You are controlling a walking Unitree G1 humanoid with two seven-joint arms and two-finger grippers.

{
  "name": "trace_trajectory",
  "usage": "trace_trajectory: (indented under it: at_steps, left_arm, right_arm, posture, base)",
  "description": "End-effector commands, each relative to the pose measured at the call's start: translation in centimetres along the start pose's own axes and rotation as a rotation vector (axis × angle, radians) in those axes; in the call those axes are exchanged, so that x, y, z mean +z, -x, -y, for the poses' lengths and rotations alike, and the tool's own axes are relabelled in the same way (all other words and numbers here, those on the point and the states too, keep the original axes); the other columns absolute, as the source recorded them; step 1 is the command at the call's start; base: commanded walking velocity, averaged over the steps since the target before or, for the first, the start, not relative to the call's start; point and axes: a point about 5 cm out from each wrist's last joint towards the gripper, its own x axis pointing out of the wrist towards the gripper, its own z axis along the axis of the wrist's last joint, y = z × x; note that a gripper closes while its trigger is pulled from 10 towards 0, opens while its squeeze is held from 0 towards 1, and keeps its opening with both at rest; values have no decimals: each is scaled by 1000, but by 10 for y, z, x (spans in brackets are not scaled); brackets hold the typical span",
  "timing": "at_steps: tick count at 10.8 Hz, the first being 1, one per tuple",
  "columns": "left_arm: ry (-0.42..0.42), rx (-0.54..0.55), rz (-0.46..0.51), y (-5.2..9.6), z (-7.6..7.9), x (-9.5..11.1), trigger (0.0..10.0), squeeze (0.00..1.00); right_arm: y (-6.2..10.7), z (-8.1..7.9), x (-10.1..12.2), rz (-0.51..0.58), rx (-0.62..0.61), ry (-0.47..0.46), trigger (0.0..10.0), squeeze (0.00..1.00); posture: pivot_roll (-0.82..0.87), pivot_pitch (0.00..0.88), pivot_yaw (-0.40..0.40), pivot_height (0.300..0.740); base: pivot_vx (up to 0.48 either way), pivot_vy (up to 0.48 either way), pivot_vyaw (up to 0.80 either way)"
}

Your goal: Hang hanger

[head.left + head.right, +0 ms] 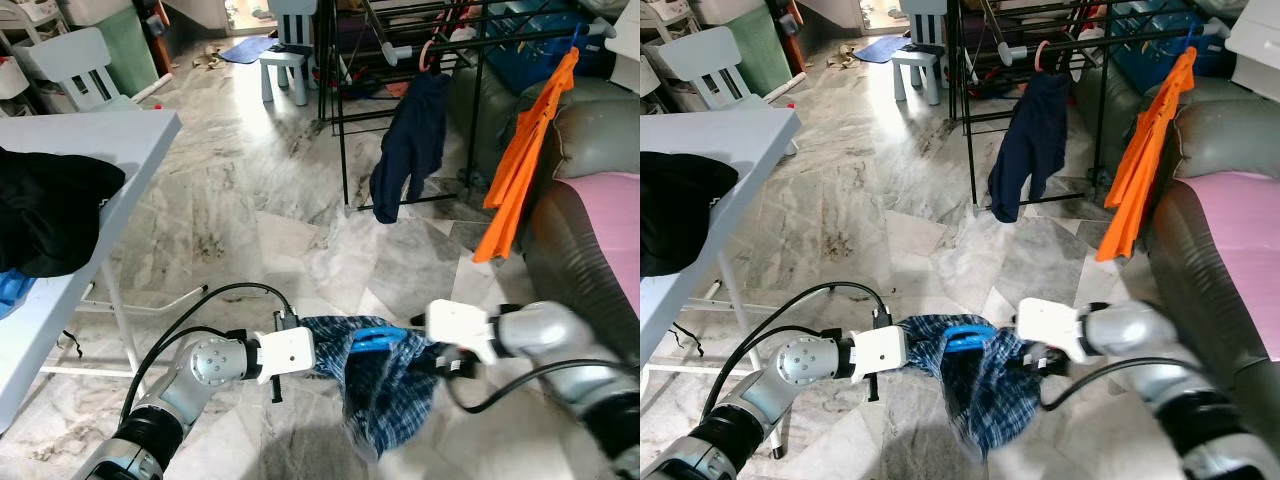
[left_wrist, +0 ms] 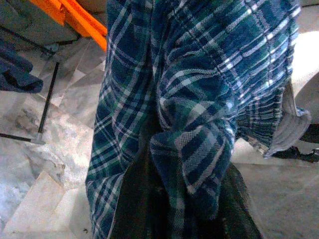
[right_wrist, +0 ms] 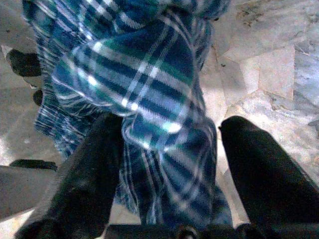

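A blue plaid shirt [image 1: 385, 390] on a blue hanger [image 1: 375, 337] hangs in the air between my two arms, low over the marble floor. My left gripper [image 1: 318, 352] is buried in the shirt's left side and looks shut on the cloth; its wrist view is close on plaid folds [image 2: 199, 99]. My right gripper [image 1: 428, 362] reaches into the shirt's right side. In its wrist view the two black fingers [image 3: 84, 174] stand wide apart with plaid cloth hanging between them. The black drying rack [image 1: 400, 40] stands ahead, beyond the shirt.
On the rack hang a navy garment [image 1: 410, 140] and an orange garment [image 1: 525, 170]. A grey sofa [image 1: 590, 250] with a pink cover is at the right. A white table [image 1: 90, 140] carrying a black garment [image 1: 50, 210] is at the left. A small chair [image 1: 285, 55] stands behind.
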Motion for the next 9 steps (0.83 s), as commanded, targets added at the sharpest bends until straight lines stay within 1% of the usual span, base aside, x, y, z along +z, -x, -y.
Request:
trace_trajectory:
  at_steps: [1,2,4,6,9]
  left_arm:
    - [-23,-11,10,3,-2,3,0,0]
    - [-25,-14,11,3,-2,3,0,0]
    - [-21,-22,8,3,1,3,0,0]
    - [-17,-30,-7,5,4,-2,0,0]
    - [-24,-36,-15,4,4,-3,0,0]
  right_arm:
    - [-2,5,3,-11,-18,43,0,0]
    - [-6,6,4,-7,-25,47,0,0]
    - [-5,5,-1,-23,-11,61,0,0]
    - [8,5,-13,-47,10,38,0,0]
    - [12,5,-14,-32,19,6,0,0]
  posture:
    - [-112,79,97,740]
    - [-111,80,95,740]
    - [-109,81,91,740]
    - [-110,80,91,740]
    - [-118,77,98,740]
  base:
    - [0,0,0]
    - [0,0,0]
    - [0,0,0]
    - [0,0,0]
    - [0,0,0]
